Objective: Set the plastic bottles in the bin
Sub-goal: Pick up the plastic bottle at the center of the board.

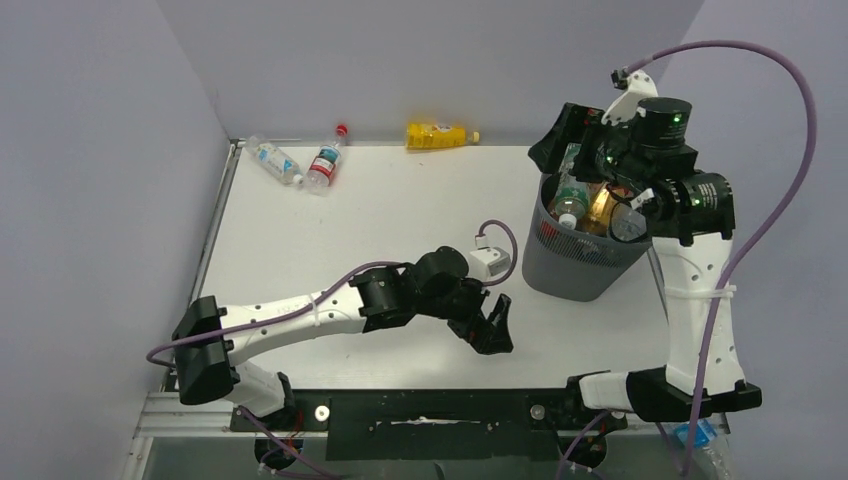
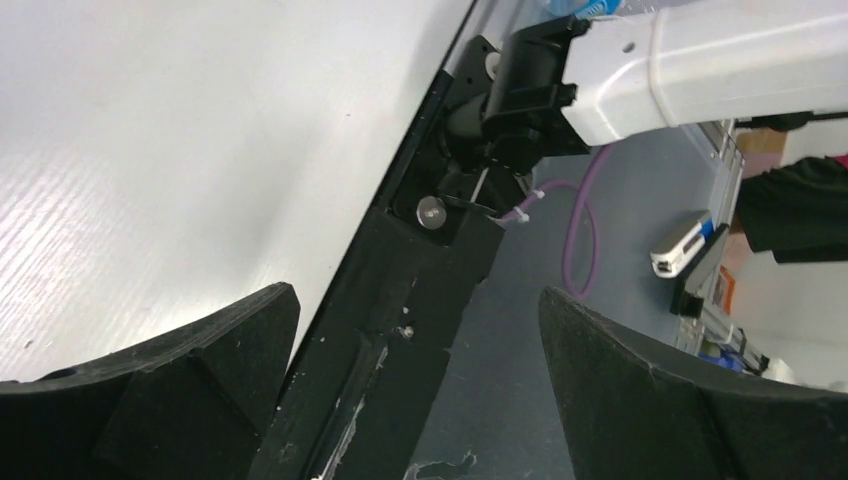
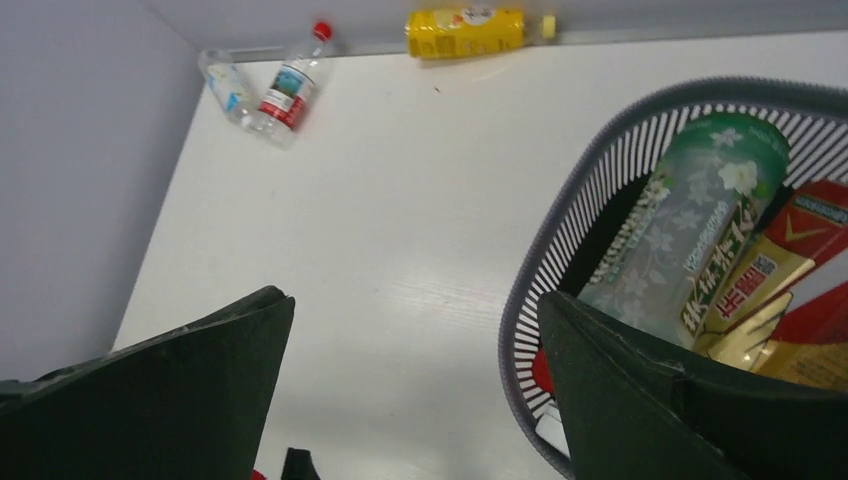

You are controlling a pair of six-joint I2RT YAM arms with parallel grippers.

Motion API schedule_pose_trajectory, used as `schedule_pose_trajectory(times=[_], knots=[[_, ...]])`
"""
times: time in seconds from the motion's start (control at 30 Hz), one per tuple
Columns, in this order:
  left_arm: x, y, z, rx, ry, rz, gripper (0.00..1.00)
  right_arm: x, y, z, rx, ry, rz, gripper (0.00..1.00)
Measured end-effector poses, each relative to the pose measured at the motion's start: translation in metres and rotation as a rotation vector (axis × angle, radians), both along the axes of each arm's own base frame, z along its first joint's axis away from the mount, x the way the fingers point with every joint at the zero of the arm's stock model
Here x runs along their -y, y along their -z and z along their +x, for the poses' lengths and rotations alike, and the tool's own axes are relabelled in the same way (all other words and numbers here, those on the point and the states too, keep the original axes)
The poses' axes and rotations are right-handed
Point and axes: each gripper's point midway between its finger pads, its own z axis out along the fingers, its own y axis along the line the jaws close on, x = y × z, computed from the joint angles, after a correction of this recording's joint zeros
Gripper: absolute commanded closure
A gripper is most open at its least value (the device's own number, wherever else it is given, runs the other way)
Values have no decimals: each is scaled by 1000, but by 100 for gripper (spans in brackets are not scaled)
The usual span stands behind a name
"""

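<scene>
The bin is heaped with bottles, a green bottle topmost. Three strays lie at the far edge of the table. The right gripper, over the bin, and the left gripper, near the front edge, both gape wide, empty.

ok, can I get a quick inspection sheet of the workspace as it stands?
Surface: white table, no spills seen.
Job's things: clear bottle, red-capped bottle and yellow bottle lie at the far edge; bin holds several more, among them a green-labelled bottle.
Clutter: nothing seen.
Grippers: left gripper jaws open, empty, by the table's near edge; right gripper jaws open, empty, above the bin.
Cables: purple cable arcs high off the right arm; a like one runs along the left arm.
Surroundings: grey walls left, back and right.
</scene>
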Motion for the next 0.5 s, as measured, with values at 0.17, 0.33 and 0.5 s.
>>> schedule_pose_trajectory(times=[0.17, 0.33, 0.5], knots=[[-13, -1, 10, 30, -68, 1, 8, 20, 47, -5, -169, 195, -43, 2], [-23, -28, 13, 70, -101, -56, 8, 35, 65, -46, -231, 326, -26, 2], [-35, -46, 9, 89, -105, -106, 8, 27, 59, -81, -186, 264, 62, 2]])
